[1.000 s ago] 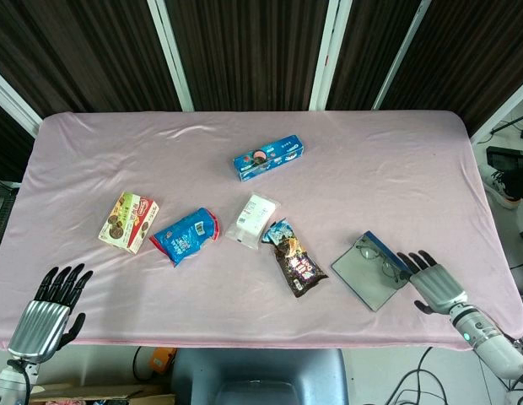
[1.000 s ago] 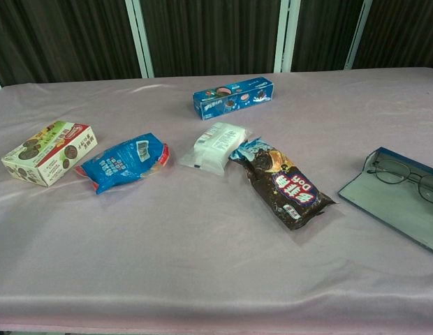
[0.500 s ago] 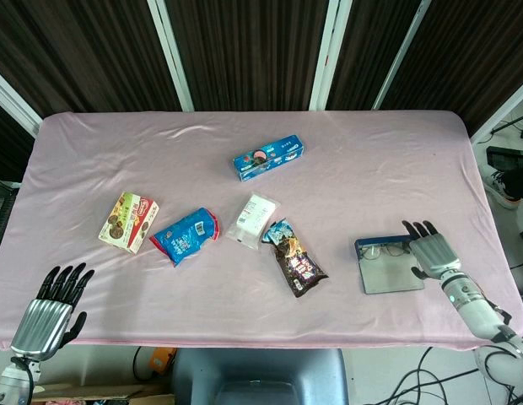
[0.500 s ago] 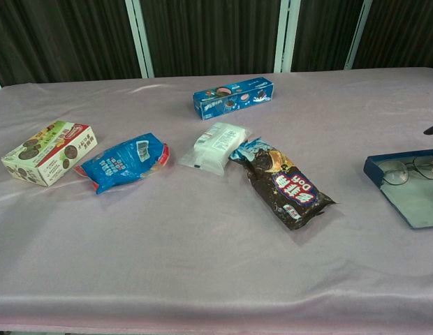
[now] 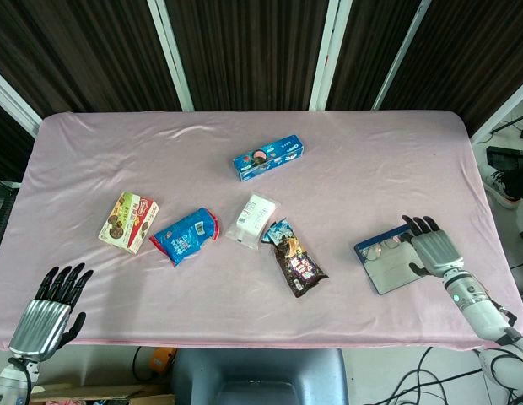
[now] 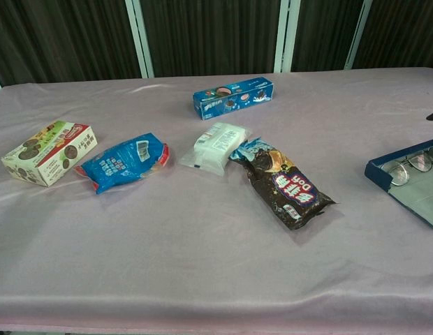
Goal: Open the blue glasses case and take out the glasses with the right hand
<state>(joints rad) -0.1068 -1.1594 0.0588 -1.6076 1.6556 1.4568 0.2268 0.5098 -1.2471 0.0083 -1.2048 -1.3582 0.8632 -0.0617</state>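
The blue glasses case (image 5: pixel 393 272) lies open and flat on the pink cloth at the right front, grey lining up. The glasses (image 5: pixel 385 249) rest inside along its far blue rim. My right hand (image 5: pixel 432 251) lies at the case's right end, fingers spread and pointing away from me, thumb over the lining; no grip on the glasses shows. In the chest view the case (image 6: pixel 420 200) and glasses (image 6: pixel 406 169) sit at the right edge, and only a dark fingertip of that hand shows. My left hand (image 5: pixel 52 310) hovers with fingers apart off the front left corner, holding nothing.
A dark snack bag (image 5: pixel 295 260) lies just left of the case. Further left are a white packet (image 5: pixel 254 218), a blue bag (image 5: pixel 186 234) and a cookie box (image 5: pixel 128 222). A blue biscuit box (image 5: pixel 268 158) sits toward the back. The table's right edge is near my right hand.
The open case has swung round and slid right under my right hand, from a steep diagonal to a slight tilt. The right hand moved up the case's right end. The left hand stayed put.
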